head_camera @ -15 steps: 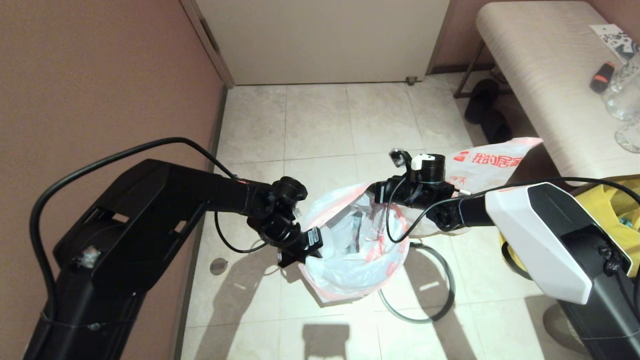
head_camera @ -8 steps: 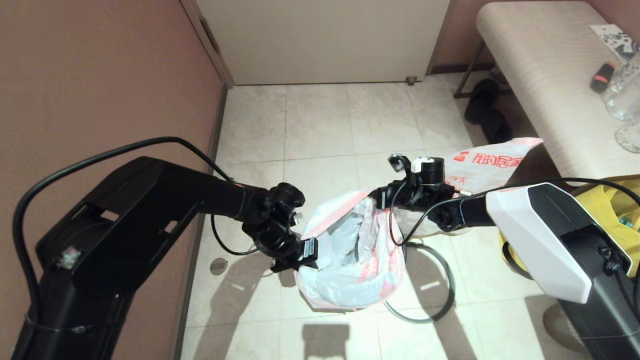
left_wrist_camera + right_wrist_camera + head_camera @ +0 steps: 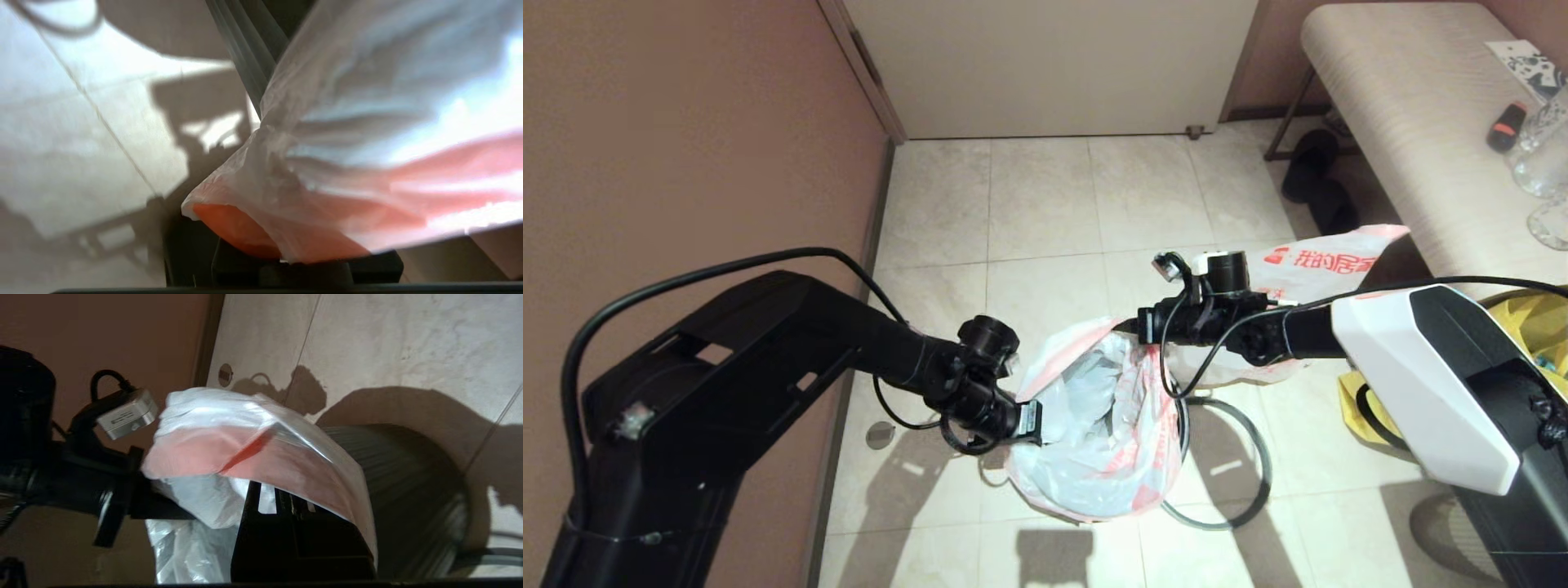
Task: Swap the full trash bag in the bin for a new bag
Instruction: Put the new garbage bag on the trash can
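Observation:
The new bag (image 3: 1098,425), thin white plastic with a pink-red edge, hangs open between my two grippers, its mouth facing up. My left gripper (image 3: 1031,421) is shut on its left edge, where the pink band (image 3: 286,241) bunches in the jaws. My right gripper (image 3: 1134,325) is shut on the far right edge, and the plastic (image 3: 261,453) drapes over its fingers (image 3: 282,498). The ribbed black bin (image 3: 408,477) stands under the bag and is hidden in the head view. Its grey hoop (image 3: 1241,498) lies on the floor beside it. The full trash bag (image 3: 1311,269), red-printed, lies behind my right wrist.
A yellow fabric bag (image 3: 1535,327) sits at the right beside a padded bench (image 3: 1405,122), with dark slippers (image 3: 1311,175) under the bench's end. A brown wall (image 3: 686,122) runs along the left. A door (image 3: 1045,65) closes off the far side of the tiled floor (image 3: 1045,196).
My left gripper has come down and both grippers have come nearer with the new bag held between them. The bag's mouth has narrowed and its body sits lower over the bin.

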You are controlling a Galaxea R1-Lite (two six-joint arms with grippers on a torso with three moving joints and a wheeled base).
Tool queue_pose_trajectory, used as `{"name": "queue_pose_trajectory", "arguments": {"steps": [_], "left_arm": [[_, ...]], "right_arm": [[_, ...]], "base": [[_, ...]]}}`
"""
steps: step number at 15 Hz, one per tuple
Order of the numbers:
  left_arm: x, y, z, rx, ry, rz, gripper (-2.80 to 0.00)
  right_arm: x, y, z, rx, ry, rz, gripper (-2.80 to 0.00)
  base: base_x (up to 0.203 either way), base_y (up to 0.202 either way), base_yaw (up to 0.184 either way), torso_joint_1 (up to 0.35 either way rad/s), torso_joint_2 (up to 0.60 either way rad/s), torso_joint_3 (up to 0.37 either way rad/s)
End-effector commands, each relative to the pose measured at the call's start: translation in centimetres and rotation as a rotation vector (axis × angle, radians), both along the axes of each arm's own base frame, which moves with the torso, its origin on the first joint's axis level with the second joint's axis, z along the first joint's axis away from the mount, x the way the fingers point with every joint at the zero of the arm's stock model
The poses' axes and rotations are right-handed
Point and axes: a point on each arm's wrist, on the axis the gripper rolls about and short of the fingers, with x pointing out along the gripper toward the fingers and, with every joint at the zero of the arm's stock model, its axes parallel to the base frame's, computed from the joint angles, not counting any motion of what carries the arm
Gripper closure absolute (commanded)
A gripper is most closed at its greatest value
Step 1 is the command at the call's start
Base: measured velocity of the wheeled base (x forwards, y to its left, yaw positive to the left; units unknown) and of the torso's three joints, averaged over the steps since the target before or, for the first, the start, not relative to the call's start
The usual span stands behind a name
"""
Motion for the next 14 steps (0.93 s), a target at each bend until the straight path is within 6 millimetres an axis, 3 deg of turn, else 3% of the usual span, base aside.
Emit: {"name": "queue_pose_trajectory", "arguments": {"steps": [1,5,10,14], "left_arm": [[0.0,0.0,-0.8,0.0,0.004,0.004,0.0],[0.0,-0.2,-0.7,0.006,-0.059,0.027,0.0],[-0.1,-0.7,-0.4,0.017,-0.169,0.051,0.0],[-0.9,-1.4,0.4,0.023,-0.22,0.047,0.0]], "right_arm": [[-0.2,0.1,0.4,0.008,0.001,0.011,0.0],[-0.4,0.7,-0.4,0.0,0.04,0.045,0.0],[-0.6,-0.3,1.4,0.024,0.013,0.064,0.0],[-0.5,-0.1,0.6,-0.006,-0.015,0.076,0.0]], "base": [[0.0,0.0,0.0,0.0,0.0,0.0],[0.0,0.0,0.0,0.0,0.0,0.0],[0.0,0.0,0.0,0.0,0.0,0.0],[0.0,0.0,0.0,0.0,0.0,0.0]]}}
